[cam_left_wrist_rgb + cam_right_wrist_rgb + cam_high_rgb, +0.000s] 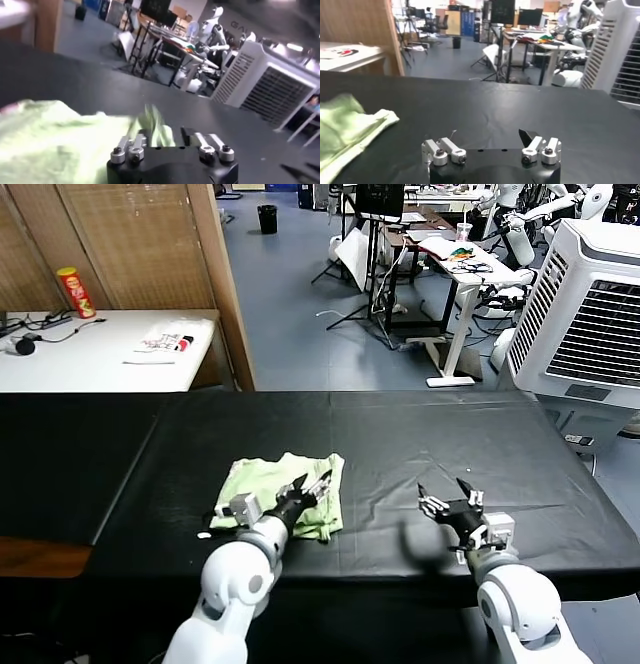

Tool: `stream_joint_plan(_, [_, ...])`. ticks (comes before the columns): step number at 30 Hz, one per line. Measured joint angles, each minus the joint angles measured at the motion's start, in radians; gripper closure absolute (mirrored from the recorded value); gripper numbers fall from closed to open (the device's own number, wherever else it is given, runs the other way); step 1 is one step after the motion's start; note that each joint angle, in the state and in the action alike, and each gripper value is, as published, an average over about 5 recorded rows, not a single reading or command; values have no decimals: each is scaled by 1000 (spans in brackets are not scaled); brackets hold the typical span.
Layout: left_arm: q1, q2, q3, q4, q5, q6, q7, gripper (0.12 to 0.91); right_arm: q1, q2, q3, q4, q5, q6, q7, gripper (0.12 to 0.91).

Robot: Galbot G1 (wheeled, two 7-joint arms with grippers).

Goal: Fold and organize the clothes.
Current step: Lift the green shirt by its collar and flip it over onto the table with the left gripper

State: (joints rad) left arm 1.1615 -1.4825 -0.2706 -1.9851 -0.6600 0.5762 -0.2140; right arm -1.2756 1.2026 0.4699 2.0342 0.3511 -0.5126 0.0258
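Pale light-green short-sleeved shirt of thin fabric (pixel 285 492), bunched into a rough folded rectangle, lying flat on the black cloth-covered table (pixel 400 444), toward the near edge, left of centre. Near-side hem ragged, layers uneven, top surface rumpled.

Left gripper (pixel 309 484) over the shirt's right-hand near portion, jaws spread apart, nothing pinched between them; green cloth seen just beyond the fingers in the left wrist view (pixel 60 145). Contact with fabric not certain.

Right gripper (pixel 447 496) above bare table near the near edge, well apart from the shirt, jaws wide, empty. Moving, by the look of it.

Handling judgement: very light, limp, no stiffness; likely to sag, drag and unfold if lifted by one point. Slides readily on the black cloth. Not fragile. Best hold: pinch at an edge or corner through all layers, ideally two corners at once, both arms, to keep the fold square.
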Motion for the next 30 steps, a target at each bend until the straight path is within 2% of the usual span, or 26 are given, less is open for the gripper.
stream_joint_plan(2, [7,15,-13,-20,27,-15,20,248,23,-2,-33,-10,8,5,-15,227])
stream_joint_plan(7, [37,100,-63,-79,119,-56,45,233,111,14,-150,-50,13,10,-26,227])
stream_joint_plan(12, [85,177,-131,-109,189,-85,47,232,231,60,-279,-137,11,11,13,227])
stream_joint_plan(17, [146,189,-193,-123,225,-98,47,232,321,123,-365,-248,28,1,57,241])
stream_joint_plan(26, [225,182,-261,-139,233,-112,46,232,377,191,-416,-367,41,-2,58,424])
stream_joint_plan(30, [246,180,-280,-144,233,-116,46,232,377,198,-412,-374,16,15,69,596])
